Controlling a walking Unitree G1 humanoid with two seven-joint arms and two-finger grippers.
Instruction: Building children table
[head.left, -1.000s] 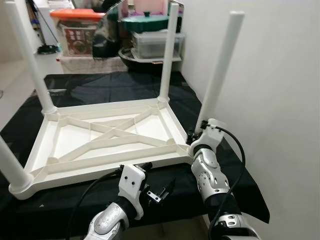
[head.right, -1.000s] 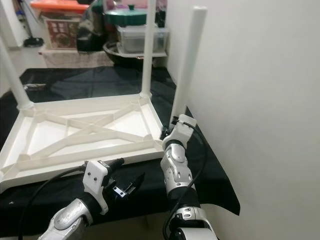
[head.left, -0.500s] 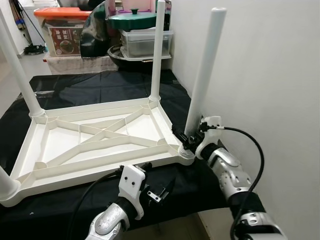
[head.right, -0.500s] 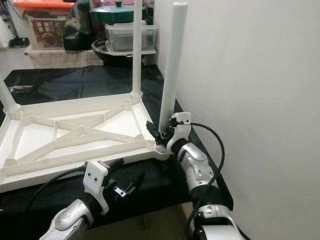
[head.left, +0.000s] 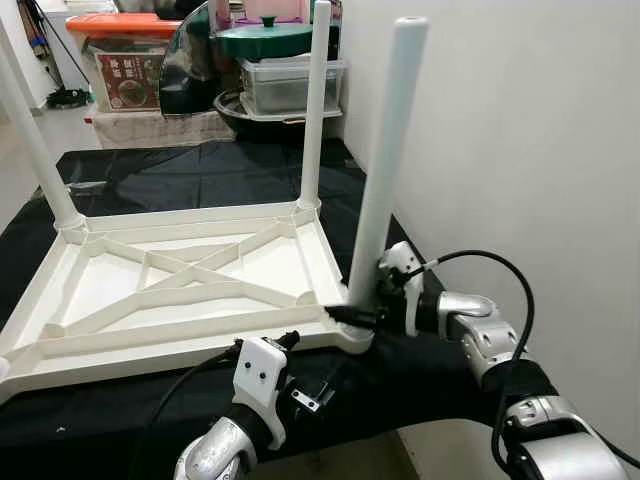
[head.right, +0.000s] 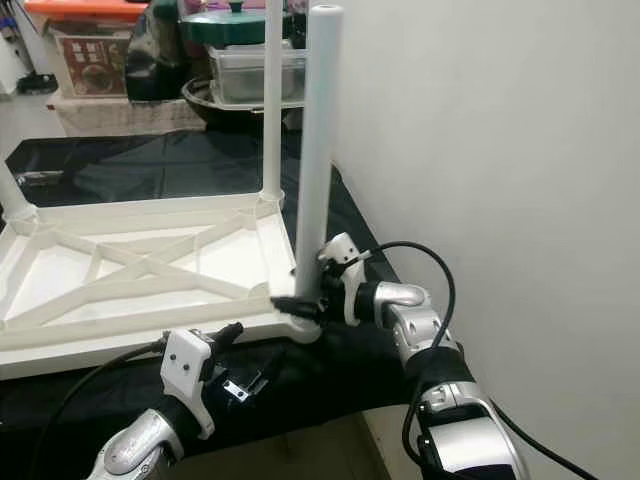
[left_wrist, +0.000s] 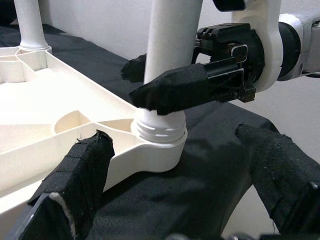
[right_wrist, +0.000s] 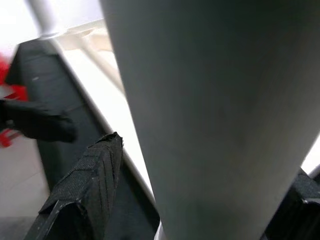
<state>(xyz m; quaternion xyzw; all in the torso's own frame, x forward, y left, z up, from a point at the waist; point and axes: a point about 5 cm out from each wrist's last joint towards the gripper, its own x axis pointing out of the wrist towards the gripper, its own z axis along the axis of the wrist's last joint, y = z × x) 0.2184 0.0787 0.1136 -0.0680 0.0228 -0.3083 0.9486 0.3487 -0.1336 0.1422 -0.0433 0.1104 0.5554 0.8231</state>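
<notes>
Your right pincer (head.left: 352, 314) pinches the white leg (head.left: 383, 165) just above its threaded socket on the upturned children's table (head.left: 190, 285); left pincer (head.left: 322, 385) hovers spread below. Stiff, light, slick plastic: grip low.

A lived-in home, prob. a spare corner or storage nook. A low bench under a black cloth (head.left: 180, 170) stands against a plain white wall (head.left: 500, 130). Behind it, household clutter is stacked up: an orange-lidded storage box (head.left: 128, 62), a clear plastic tub (head.left: 290, 85) w/ a green pot lid (head.left: 265, 40) on top, a big dark bowl (head.left: 262, 118) (contents can't be made out). Pale tiled floor (head.left: 30, 135) to the left. On the cloth lies an upturned white plastic kids' table (head.left: 190, 280), legs up: domestic furniture, not shop or lab gear.
</notes>
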